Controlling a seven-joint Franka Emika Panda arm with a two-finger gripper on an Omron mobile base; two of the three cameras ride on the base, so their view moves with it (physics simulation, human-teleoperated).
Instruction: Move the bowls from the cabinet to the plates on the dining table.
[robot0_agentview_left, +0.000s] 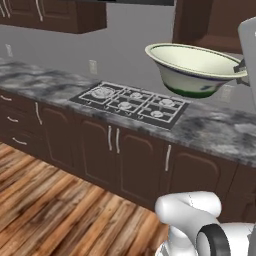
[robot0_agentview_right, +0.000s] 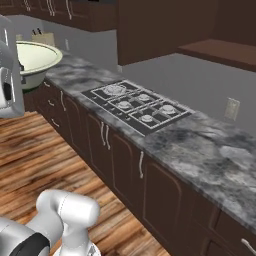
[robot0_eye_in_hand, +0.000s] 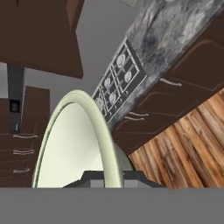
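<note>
- Bowl (robot0_agentview_left: 197, 67), cream-white inside and green underneath, carried in mid-air above the stone desk (robot0_agentview_left: 220, 131), beyond the gas hob (robot0_agentview_left: 131, 103) and over the desk's right stretch as seen from the left base view.
- Gripped by its rim at the right side in that view, the gripper (robot0_agentview_left: 242, 70) mostly hidden behind the white arm; bowl mouth tilted slightly toward the camera, body hanging out to the left of the fingers.
- From the hand view, rim (robot0_eye_in_hand: 94, 131) running edge-on straight up from between the fingers, cream inside to one side, outside wall to the other.
- Fingers pinched narrow across the thin rim wall, holding the bowl and nothing else.
- From the right base view, same bowl (robot0_agentview_right: 35, 60) seen at far left, clear of the desk edge, wood floor (robot0_agentview_right: 45, 160) below.
- Neither dining table nor plates in sight; judged as mid-carry, bowl out of the cabinet and not yet delivered.
- Coming move likely turns on keeping the bowl level, weight hanging off one side of the grip.
</note>
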